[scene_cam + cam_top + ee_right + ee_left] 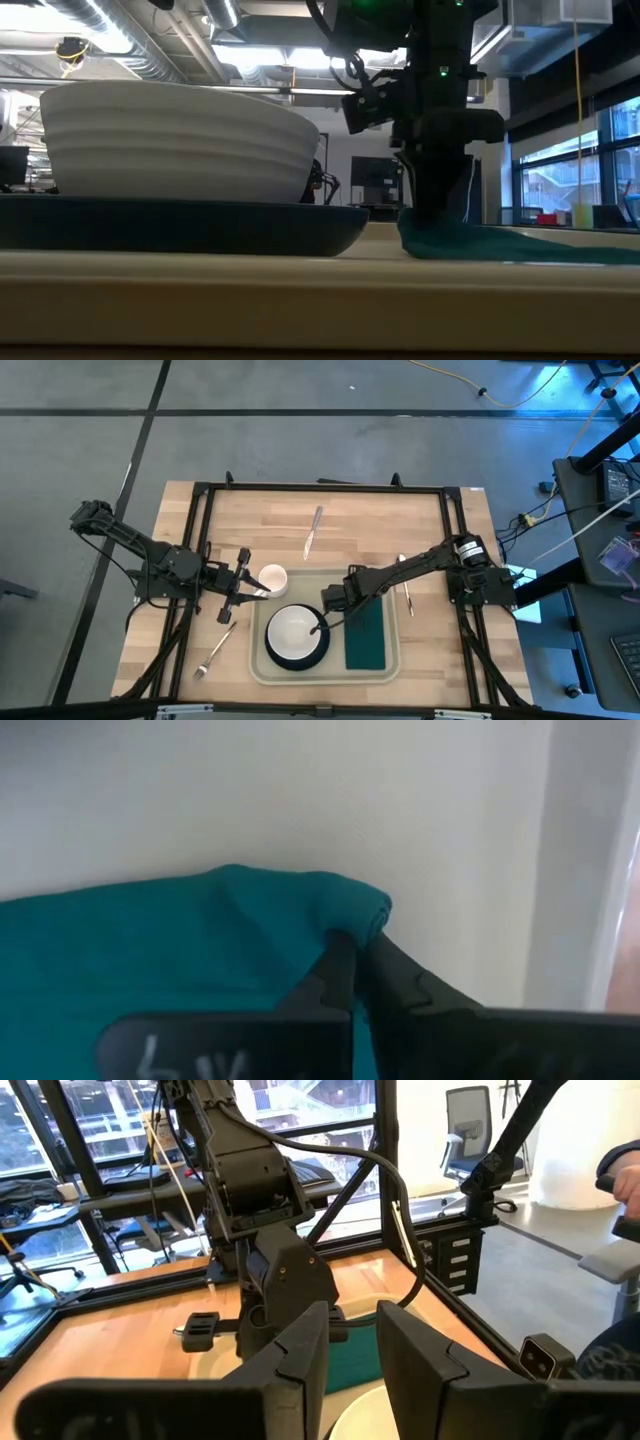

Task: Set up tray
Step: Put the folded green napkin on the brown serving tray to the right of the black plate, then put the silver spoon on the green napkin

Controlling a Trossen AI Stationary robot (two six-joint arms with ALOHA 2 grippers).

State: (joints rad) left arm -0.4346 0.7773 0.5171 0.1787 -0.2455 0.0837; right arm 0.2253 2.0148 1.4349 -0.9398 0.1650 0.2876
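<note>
Low view: the dark round plate under the white ribbed bowl is cut off at the picture's left edge. The pale beige plastic tray's rim fills the foreground, blurred, and hides the tray floor. The dark green cloth napkin runs out at the right edge.

Right wrist view: only one corner of the napkin shows; the rest is cut off or behind the fingers.

High view: two of the slim silver utensils on the wooden table are a knife and a fork. The white cup is partly covered by the left gripper.

table bears tray, knife, fork.
</note>
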